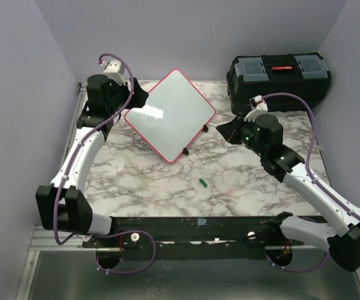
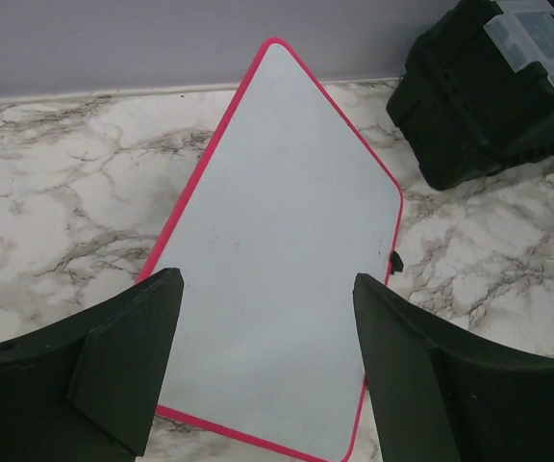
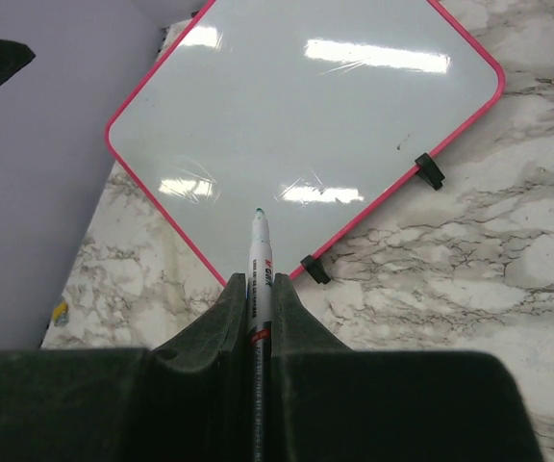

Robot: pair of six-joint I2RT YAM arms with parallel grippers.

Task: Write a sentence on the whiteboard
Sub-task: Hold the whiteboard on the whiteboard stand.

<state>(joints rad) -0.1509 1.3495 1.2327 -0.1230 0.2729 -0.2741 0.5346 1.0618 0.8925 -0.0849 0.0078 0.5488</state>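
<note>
The whiteboard (image 1: 170, 115) lies turned like a diamond at the back of the marble table, white with a pink-red frame. Its surface is blank; no sentence shows on it in any view. My left gripper (image 1: 140, 100) is open and empty over the board's left corner; the board (image 2: 287, 241) fills the gap between its fingers (image 2: 133, 346). My right gripper (image 1: 225, 130) is shut on a white marker (image 3: 261, 252) with a green tip. The tip points at the board (image 3: 306, 125) near its right corner, just off its right edge in the top view.
A black toolbox (image 1: 279, 78) stands at the back right, also in the left wrist view (image 2: 493, 87). A small green marker cap (image 1: 201, 183) lies on the table in front of the board. Two black clips (image 3: 429, 170) sit on the board's right edge.
</note>
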